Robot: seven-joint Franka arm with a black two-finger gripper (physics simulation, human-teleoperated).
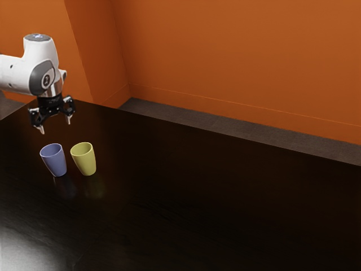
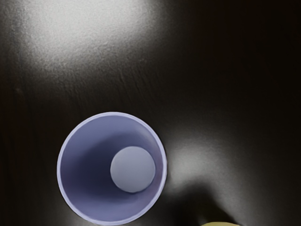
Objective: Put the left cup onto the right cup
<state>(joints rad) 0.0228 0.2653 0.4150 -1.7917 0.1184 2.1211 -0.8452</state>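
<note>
A lilac cup (image 1: 53,160) stands upright on the dark table, at the exterior view's left. Beside it on the right stands an olive-yellow cup (image 1: 83,158), also upright, a small gap apart. My gripper (image 1: 54,124) hangs in the air above the lilac cup, open, with nothing between its fingers. The wrist view looks straight down into the lilac cup (image 2: 112,168); its round floor shows. A sliver of the yellow cup's rim (image 2: 221,223) shows beside it.
The glossy black table (image 1: 197,197) stretches wide toward the exterior view's right. An orange wall (image 1: 237,56) and a grey floor strip (image 1: 248,131) lie behind it.
</note>
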